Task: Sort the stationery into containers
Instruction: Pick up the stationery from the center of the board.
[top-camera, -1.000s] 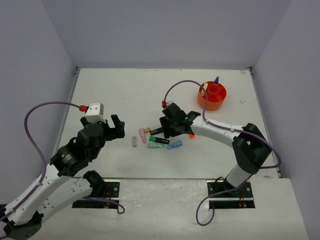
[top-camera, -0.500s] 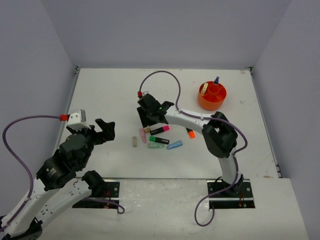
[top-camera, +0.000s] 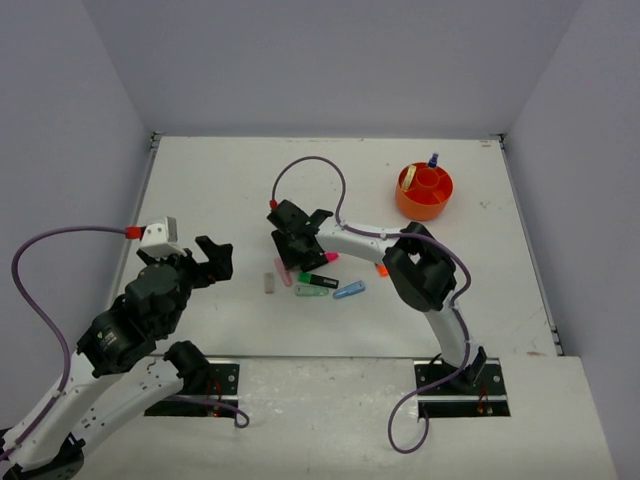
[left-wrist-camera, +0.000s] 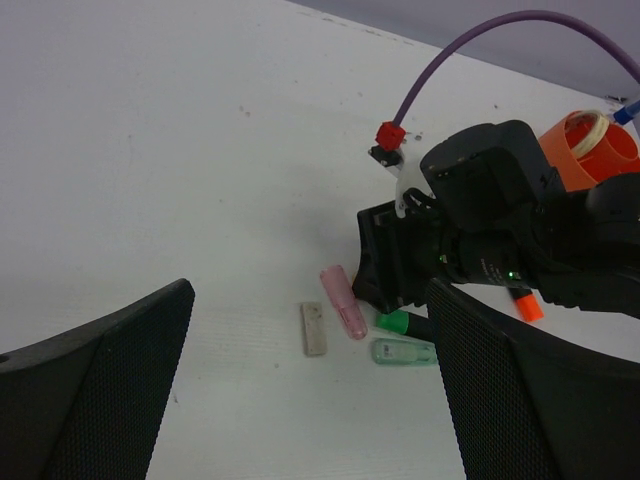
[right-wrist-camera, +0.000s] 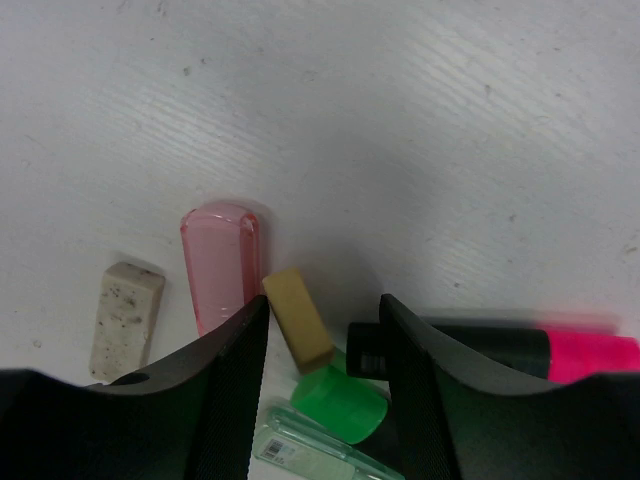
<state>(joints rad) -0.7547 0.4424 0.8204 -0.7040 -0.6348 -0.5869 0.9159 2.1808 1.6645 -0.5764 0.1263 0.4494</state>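
Crowding is the chief hazard. At the far left, the left claw (top-camera: 214, 256) hangs wide open, holding nothing, well apart from the pile on the surface (top-camera: 200, 180).

In the right wrist view a speckled beige eraser (right-wrist-camera: 125, 318) lies clear of the action. Just beside it, a translucent pink piece (right-wrist-camera: 220, 262) sits against the outer face of one finger (right-wrist-camera: 235, 370). The right claw (right-wrist-camera: 322, 310) is open and straddles a small tan eraser (right-wrist-camera: 298, 320), which lies slanted, one corner at that finger and a gap on its other side.

Closing could twist the eraser out rather than pinch it, or drag the pink piece along. The green highlighter (right-wrist-camera: 340, 400) touches the eraser's near end and may be nipped too. The pink highlighter (right-wrist-camera: 500, 352) lies by the other finger and could be shoved aside.

The orange tub (top-camera: 424, 192) stands well apart to the right, so a weak grip risks a drop on the way there.
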